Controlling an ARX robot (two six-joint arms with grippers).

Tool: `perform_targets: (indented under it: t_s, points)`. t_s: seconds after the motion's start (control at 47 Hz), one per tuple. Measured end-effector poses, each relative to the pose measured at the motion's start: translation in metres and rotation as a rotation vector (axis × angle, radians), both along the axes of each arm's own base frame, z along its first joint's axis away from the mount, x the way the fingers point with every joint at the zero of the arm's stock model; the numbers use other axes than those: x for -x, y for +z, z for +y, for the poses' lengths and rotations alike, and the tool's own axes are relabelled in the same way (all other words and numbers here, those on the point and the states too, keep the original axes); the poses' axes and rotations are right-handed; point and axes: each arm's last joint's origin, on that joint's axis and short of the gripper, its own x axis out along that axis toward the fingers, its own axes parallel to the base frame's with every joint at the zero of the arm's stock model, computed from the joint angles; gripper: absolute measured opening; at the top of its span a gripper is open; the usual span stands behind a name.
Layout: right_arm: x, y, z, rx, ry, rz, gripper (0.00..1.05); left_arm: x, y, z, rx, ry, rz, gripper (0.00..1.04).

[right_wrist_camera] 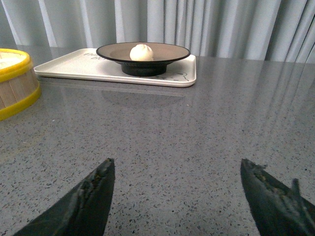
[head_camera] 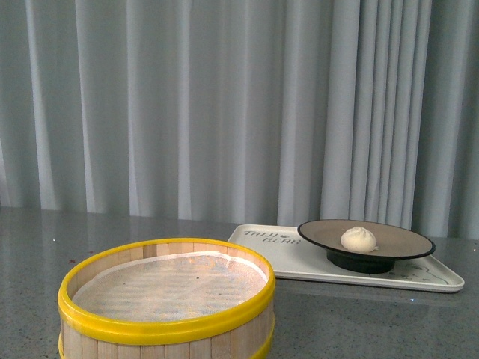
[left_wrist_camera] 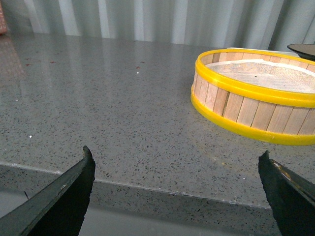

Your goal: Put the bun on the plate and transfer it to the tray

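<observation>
The white pleated bun [head_camera: 358,238] rests on the black-rimmed plate [head_camera: 322,234], which stands on the cream tray [head_camera: 262,247] at the right of the table. The right wrist view shows the same bun [right_wrist_camera: 141,52], plate [right_wrist_camera: 108,51] and tray [right_wrist_camera: 74,66] far ahead of my right gripper [right_wrist_camera: 177,167], which is open over bare counter. My left gripper [left_wrist_camera: 176,157] is open near the table's front edge, holding nothing. Only a sliver of the plate [left_wrist_camera: 301,49] shows in the left wrist view. Neither arm appears in the front view.
A yellow-rimmed wooden steamer basket [head_camera: 166,321] with a white liner stands at the front left, seen also as the basket [left_wrist_camera: 253,96] ahead of the left gripper and the basket [right_wrist_camera: 15,83] beside the tray. Grey speckled counter [right_wrist_camera: 197,128]; curtains behind.
</observation>
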Motion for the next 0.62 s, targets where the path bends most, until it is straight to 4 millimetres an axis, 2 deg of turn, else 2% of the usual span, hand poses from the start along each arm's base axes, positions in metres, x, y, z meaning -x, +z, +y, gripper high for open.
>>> perform_targets:
  t_s: [0.106, 0.618]
  points:
    - [0.0000, 0.0000, 0.0000, 0.000, 0.000, 0.000, 0.98, 0.0000, 0.0000, 0.0000, 0.000, 0.000, 0.000, 0.98]
    - [0.0000, 0.0000, 0.0000, -0.001, 0.000, 0.000, 0.96, 0.0000, 0.0000, 0.0000, 0.000, 0.000, 0.000, 0.98]
